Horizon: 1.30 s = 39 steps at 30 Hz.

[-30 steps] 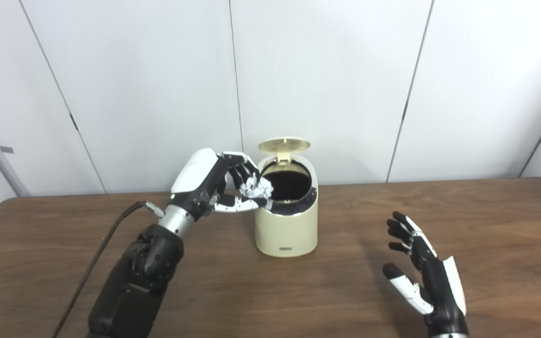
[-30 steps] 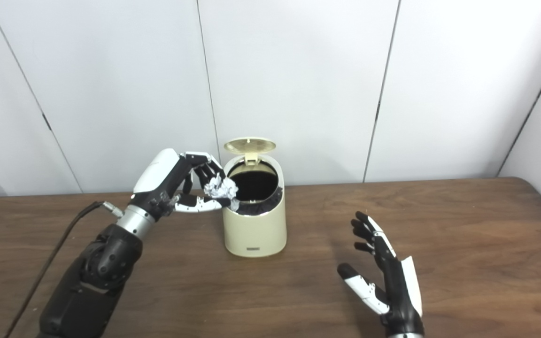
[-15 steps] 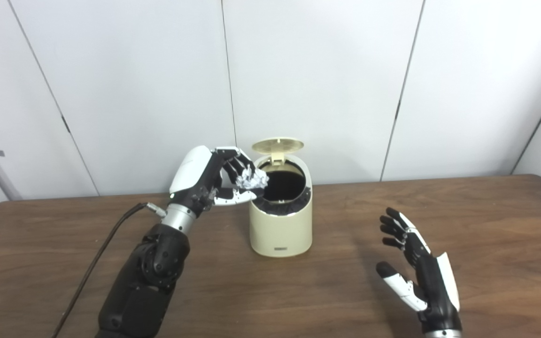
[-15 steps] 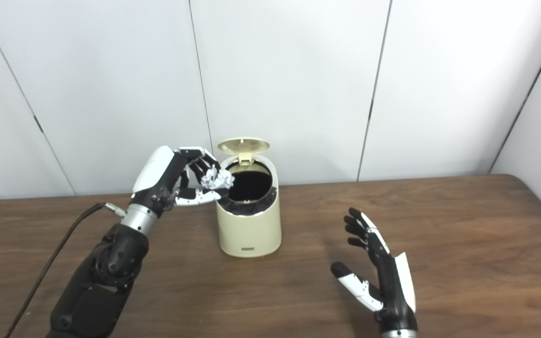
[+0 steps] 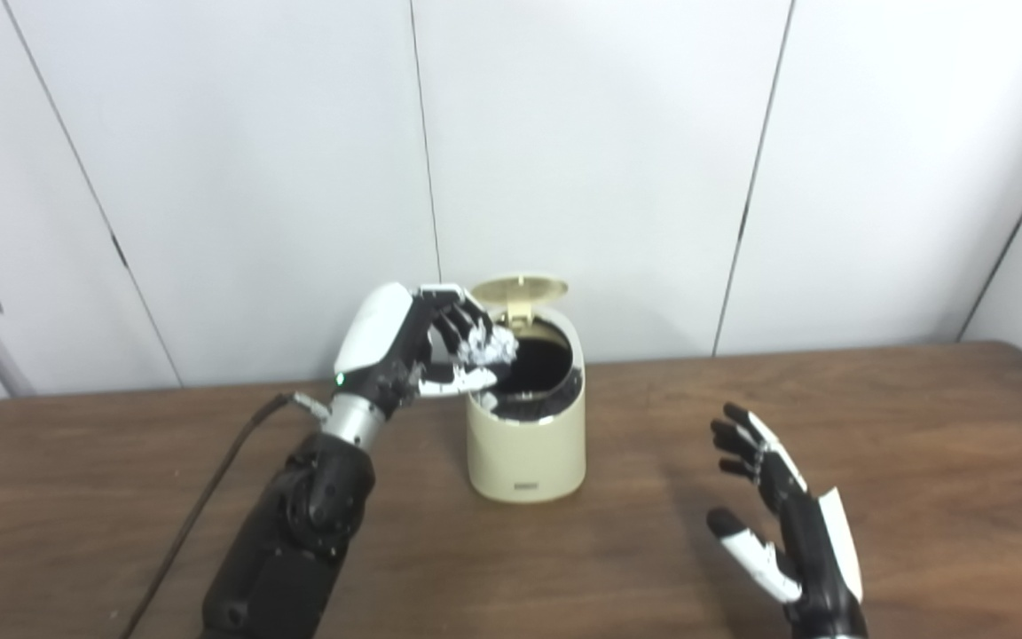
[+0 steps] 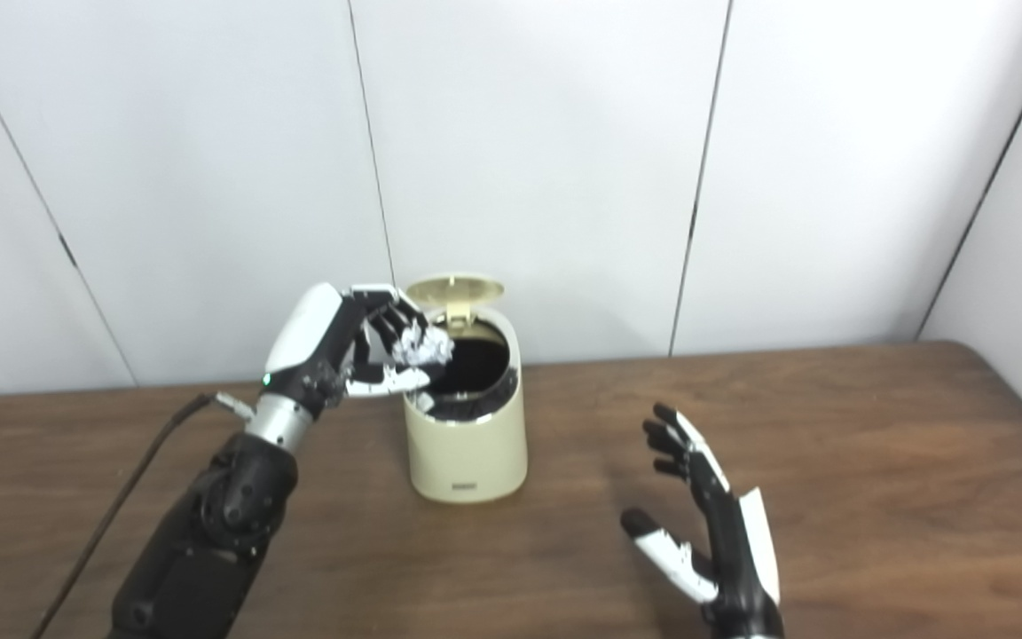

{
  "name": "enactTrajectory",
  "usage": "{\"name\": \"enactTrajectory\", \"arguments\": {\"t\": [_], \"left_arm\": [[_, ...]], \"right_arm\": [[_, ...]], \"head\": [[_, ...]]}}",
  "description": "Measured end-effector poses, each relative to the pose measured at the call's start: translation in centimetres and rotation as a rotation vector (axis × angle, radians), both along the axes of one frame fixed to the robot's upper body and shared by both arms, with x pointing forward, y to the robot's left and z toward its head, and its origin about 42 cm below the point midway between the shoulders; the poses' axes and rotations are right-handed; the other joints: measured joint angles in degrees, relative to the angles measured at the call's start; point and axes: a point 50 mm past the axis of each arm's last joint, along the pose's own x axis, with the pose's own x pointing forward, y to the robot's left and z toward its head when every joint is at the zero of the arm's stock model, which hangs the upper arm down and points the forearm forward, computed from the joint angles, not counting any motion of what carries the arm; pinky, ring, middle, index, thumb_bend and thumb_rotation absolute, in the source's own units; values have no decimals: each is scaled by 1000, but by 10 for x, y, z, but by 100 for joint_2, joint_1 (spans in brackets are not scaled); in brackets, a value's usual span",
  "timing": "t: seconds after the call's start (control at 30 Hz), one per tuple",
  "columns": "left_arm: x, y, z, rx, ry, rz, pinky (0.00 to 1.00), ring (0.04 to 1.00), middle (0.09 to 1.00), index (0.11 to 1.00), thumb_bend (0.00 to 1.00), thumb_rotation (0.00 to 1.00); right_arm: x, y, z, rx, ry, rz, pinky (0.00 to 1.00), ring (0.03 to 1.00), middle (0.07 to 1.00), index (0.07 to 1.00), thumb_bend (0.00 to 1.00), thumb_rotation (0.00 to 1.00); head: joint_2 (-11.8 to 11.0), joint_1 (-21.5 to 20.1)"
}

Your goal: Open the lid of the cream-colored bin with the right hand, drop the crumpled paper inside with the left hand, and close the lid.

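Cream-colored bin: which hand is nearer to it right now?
Left. The left hand holds the crumpled paper at the cream-colored bin's open mouth, by its left rim. The right hand hangs open over the table, well off to the bin's right.

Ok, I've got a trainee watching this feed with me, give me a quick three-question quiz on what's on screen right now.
1. True or false: the lid of the cream-colored bin is shut.
2. Which hand holds the crumpled paper? A) left hand B) right hand C) neither
3. Fill in: the right hand is open, near the ____, holding nothing.

Key:
1. False. The lid stands tipped up at the back and the dark opening shows.
2. A. The left hand grips the paper at the bin's left rim.
3. Table. The right hand waits well to the right of the bin, fingers spread.
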Motion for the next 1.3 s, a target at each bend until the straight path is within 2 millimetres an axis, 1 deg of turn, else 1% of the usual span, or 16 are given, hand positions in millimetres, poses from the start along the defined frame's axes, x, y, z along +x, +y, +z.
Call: {"name": "enactTrajectory", "arguments": {"t": [0.27, 0.43, 0.8, 0.83, 0.87, 0.9, 1.03, 1.17, 1.3], "left_arm": [[1, -4, 2, 4, -1, -5, 166, 419, 476, 500, 501, 0], [2, -8, 3, 12, -6, -8, 159, 423, 477, 497, 501, 0], [1, -12, 1, 43, -23, 0, 158, 424, 477, 493, 503, 0], [1, -13, 1, 44, -21, 0, 154, 313, 470, 488, 513, 0], [2, -13, 1, 46, -17, 1, 154, 247, 464, 485, 521, 0], [2, -13, 1, 46, -14, 3, 155, 225, 462, 485, 523, 0], [1, -18, -2, 62, 14, -8, 211, 259, 464, 481, 526, 0], [1, -18, -1, 65, 19, -8, 277, 330, 473, 480, 526, 0], [1, -17, 0, 67, 21, -9, 311, 368, 472, 491, 525, 0]], "right_arm": [[0, 1, 0, 0, 0, 1, 730, 800, 827, 870, 810, 827], [0, 3, 0, 3, -1, 6, 743, 810, 829, 871, 819, 826], [0, 3, 0, 6, -2, 3, 726, 799, 827, 868, 830, 825], [0, 3, 0, 6, -3, 2, 727, 798, 825, 868, 831, 824], [0, 3, 0, 6, -3, 2, 729, 799, 825, 867, 830, 818], [0, 3, 0, 6, -3, 2, 730, 799, 824, 867, 829, 816], [0, 3, 0, 7, -3, 3, 729, 797, 825, 869, 819, 816], [0, 4, 0, 8, -3, 4, 728, 796, 821, 868, 820, 820], [0, 4, 0, 8, -3, 4, 723, 803, 824, 869, 832, 827]], "head": [[17, 0], [35, -9], [88, -18], [88, -18], [88, -18], [88, -18], [97, -9], [97, -9], [114, 18]]}}
